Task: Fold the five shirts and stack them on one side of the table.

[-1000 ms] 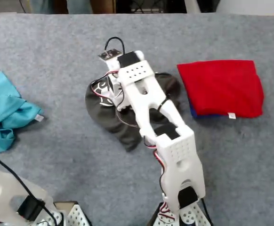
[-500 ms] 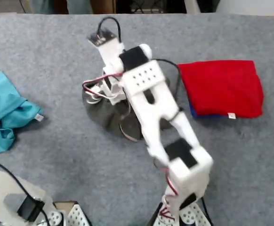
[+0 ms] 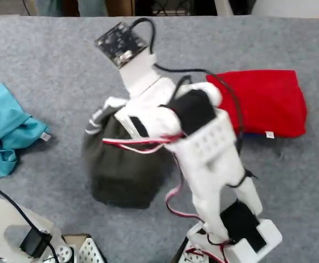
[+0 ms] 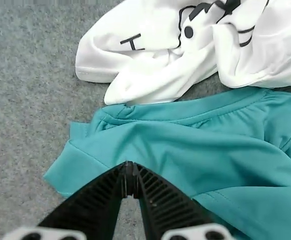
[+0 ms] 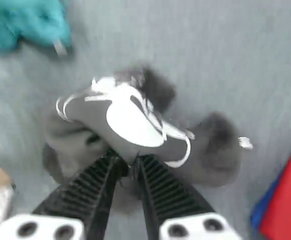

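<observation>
While your right gripper [image 5: 129,169] pinches the dark shirt [image 3: 121,170], print [image 5: 135,122] unreadable, your left gripper [image 4: 129,181] sits closed above the teal shirt [image 4: 185,145]; a tag [image 3: 269,134] edges the red shirt [image 3: 263,98].

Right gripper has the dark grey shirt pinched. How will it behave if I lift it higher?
Likely floppy: the dark grey shirt bunches in soft folds around the right gripper, so it should sag and swing. Probably light, as one pinch gathers it. Loose ends may drag on the table.
</observation>
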